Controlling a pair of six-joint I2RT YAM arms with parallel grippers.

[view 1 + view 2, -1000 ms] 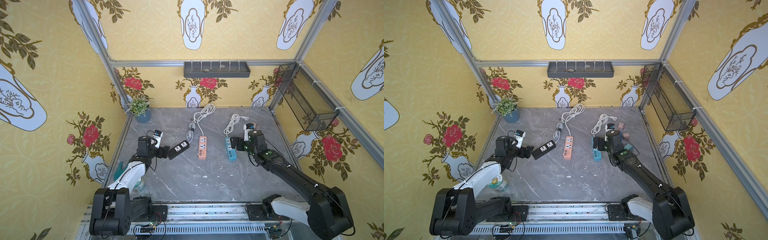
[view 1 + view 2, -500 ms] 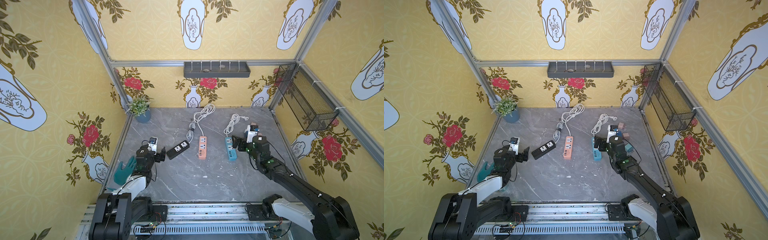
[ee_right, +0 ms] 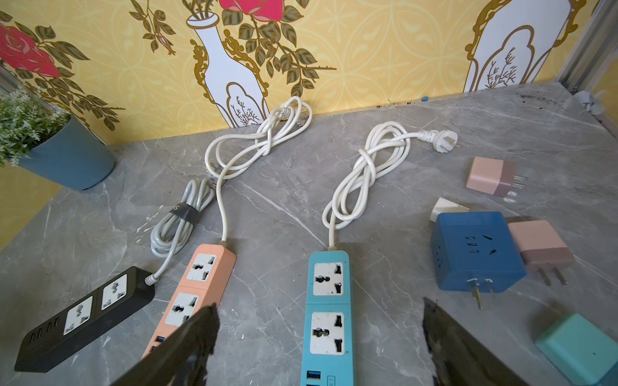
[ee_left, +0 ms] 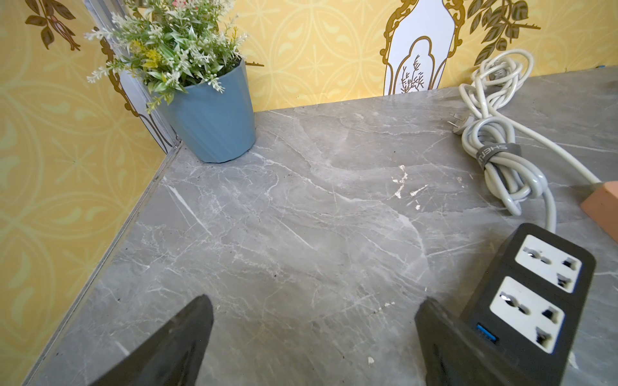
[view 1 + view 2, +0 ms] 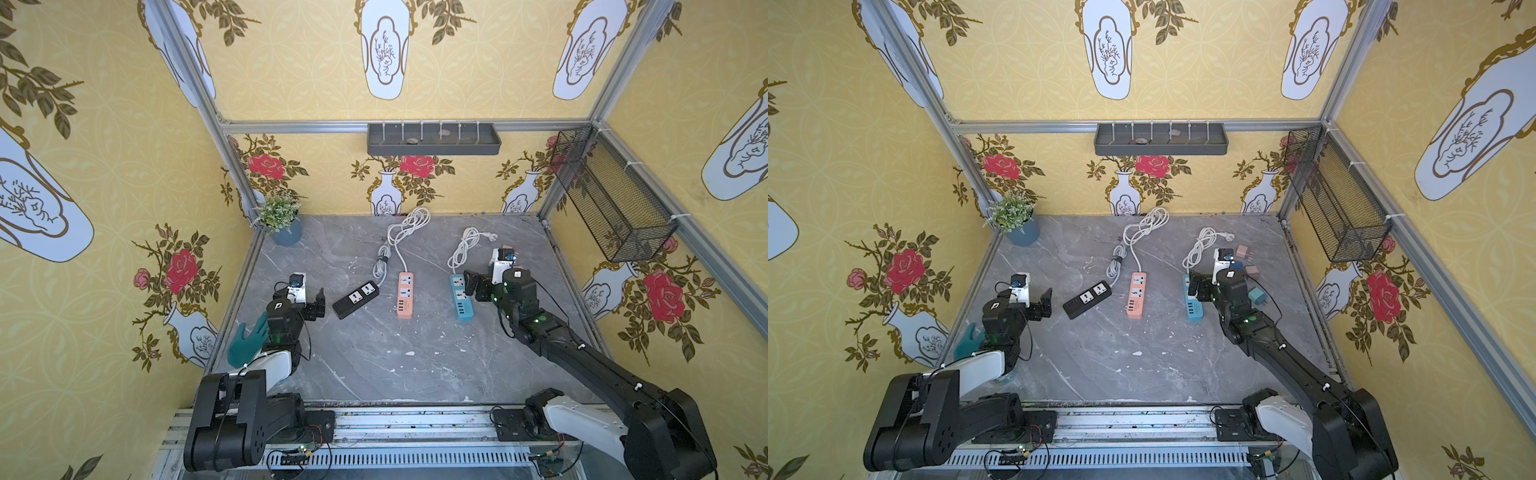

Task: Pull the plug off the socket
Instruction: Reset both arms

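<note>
Three power strips lie on the grey marble table: a black one [image 5: 355, 299] [image 4: 535, 294], an orange one [image 5: 405, 295] [image 3: 197, 287] and a blue one [image 5: 461, 297] [image 3: 329, 300]. Every socket I can see on them is empty. Loose plugs lie at the right: two pink [image 3: 491, 175] [image 3: 541, 249], a dark blue cube [image 3: 478, 254], a teal one [image 3: 582, 347]. My left gripper [image 5: 313, 305] [image 4: 314, 334] is open, low over bare table just left of the black strip. My right gripper [image 5: 473, 286] [image 3: 317, 334] is open, its fingers hovering well above the blue strip.
A potted plant [image 5: 282, 224] stands in the far left corner. Coiled white and grey cords [image 5: 405, 226] trail from the strips toward the back wall. A teal glove shape [image 5: 249, 345] shows beside my left arm at the table's left edge. A wire basket [image 5: 611, 195] hangs on the right wall.
My left arm has moved a little to the left, uncovering more of the teal glove shape. My right arm has risen a little, its gripper hardly shifting sideways. Both grippers stayed open.
</note>
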